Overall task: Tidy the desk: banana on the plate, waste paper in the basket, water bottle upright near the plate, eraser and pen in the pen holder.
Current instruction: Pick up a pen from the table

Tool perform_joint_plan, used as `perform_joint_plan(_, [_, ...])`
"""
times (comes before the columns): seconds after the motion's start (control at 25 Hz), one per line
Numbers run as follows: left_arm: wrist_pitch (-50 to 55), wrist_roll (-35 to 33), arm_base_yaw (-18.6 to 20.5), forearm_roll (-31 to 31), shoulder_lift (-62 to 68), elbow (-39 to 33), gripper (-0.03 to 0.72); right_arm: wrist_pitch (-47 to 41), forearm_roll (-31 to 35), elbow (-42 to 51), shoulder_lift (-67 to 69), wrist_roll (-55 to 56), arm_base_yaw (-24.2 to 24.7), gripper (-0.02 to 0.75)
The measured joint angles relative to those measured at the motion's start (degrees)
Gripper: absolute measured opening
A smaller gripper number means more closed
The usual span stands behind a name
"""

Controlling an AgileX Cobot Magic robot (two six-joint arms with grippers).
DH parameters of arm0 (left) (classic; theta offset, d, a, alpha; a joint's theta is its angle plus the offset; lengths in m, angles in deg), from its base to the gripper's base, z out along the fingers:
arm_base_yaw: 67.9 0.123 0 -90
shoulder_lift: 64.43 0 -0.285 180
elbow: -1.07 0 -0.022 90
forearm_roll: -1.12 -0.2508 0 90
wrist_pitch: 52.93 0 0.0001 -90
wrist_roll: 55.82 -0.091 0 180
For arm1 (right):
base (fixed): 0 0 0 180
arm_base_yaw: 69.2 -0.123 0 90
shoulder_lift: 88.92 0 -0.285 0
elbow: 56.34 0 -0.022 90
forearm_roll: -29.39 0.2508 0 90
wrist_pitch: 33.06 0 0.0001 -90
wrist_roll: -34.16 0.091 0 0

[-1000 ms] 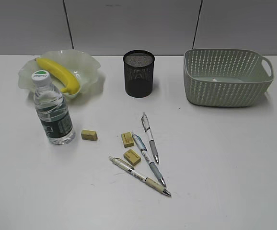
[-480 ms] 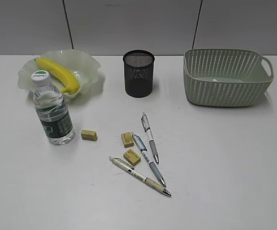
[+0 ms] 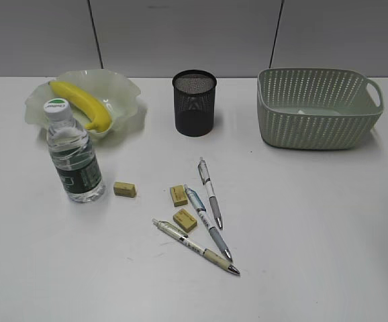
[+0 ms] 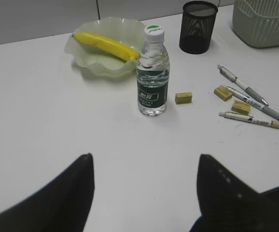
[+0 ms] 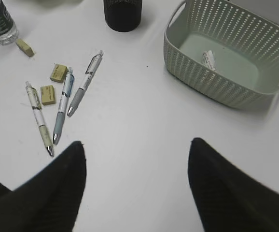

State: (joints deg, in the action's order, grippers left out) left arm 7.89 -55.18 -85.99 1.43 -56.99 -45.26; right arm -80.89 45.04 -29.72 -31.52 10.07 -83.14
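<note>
The yellow banana (image 3: 81, 104) lies in the wavy-rimmed pale green plate (image 3: 128, 90) at the back left of the white desk (image 3: 315, 228). In front of the plate the water bottle (image 3: 73, 154) stands upright. Three tan erasers (image 3: 125, 190) and three pens (image 3: 209, 191) lie scattered mid-desk, in front of the black mesh pen holder (image 3: 195, 104). The waste paper (image 5: 208, 59) rests inside the green basket (image 3: 318, 111). My left gripper (image 4: 144, 157) hovers open over bare desk short of the bottle (image 4: 153, 72). Open too, my right gripper (image 5: 137, 142) hangs between the pens (image 5: 60, 104) and the basket (image 5: 216, 82). Neither arm shows in the exterior view.
A grey panelled wall (image 3: 194, 33) runs behind the desk's far edge. Bare white tabletop spreads along the front and right of the exterior view.
</note>
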Motion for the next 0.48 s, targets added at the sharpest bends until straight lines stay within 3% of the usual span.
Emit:
perform_joint_plan(0.16, [0.00,0.00,0.00,0.00,0.00,0.00,0.493,0.12,0.27,-8.31,12.53,-0.12,-3.57,0.516])
perform_joint_plan(0.28, [0.00,-0.06,0.00,0.05,0.00,0.00,0.493,0.44,-0.39,-13.82,22.55,0.26,-9.42,0.488])
perform_joint_plan(0.48, [0.00,-0.18,0.00,0.05,0.00,0.00,0.493,0.85,-8.00,-23.60,39.12,11.60,-17.41,0.452])
